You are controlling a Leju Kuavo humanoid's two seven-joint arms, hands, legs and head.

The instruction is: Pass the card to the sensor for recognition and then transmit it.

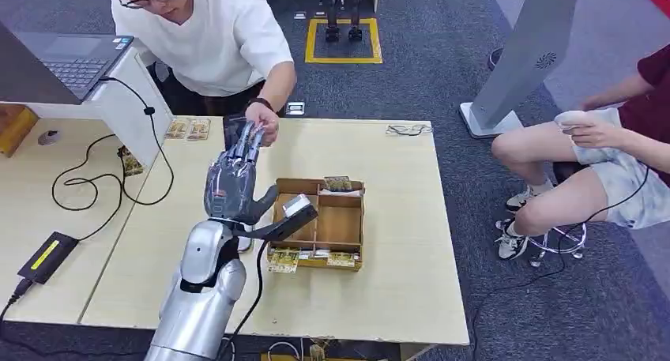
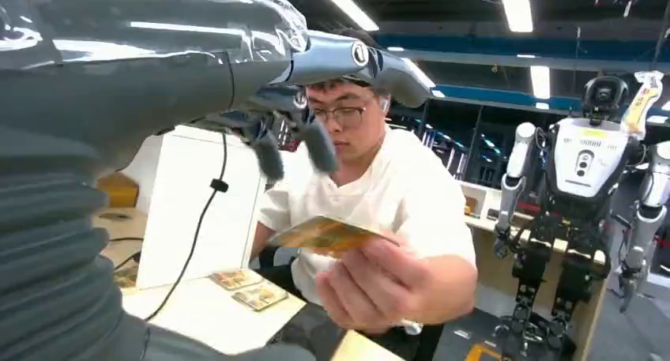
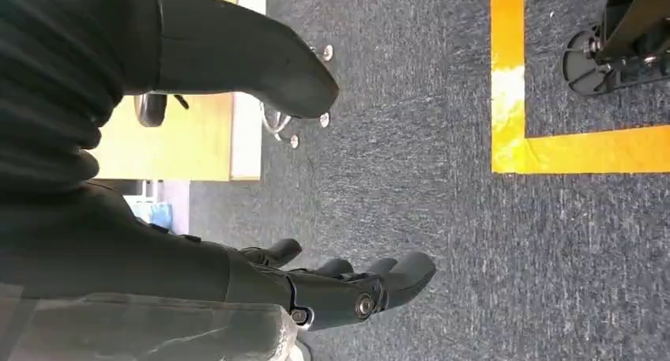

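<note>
Left hand [image 1: 235, 181]: raised over the table [image 1: 379, 298], fingers spread, nothing in it
Card [image 2: 324, 236]: wrist cam has it pinched in the person's hand [image 2: 379, 286]
Right hand [image 3: 316, 286]: hanging above carpet, loosely open, empty

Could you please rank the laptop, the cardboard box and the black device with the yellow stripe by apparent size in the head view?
1. Laptop, though partly cropped.
2. Cardboard box, close to it.
3. Black device, clearly smallest.
</note>
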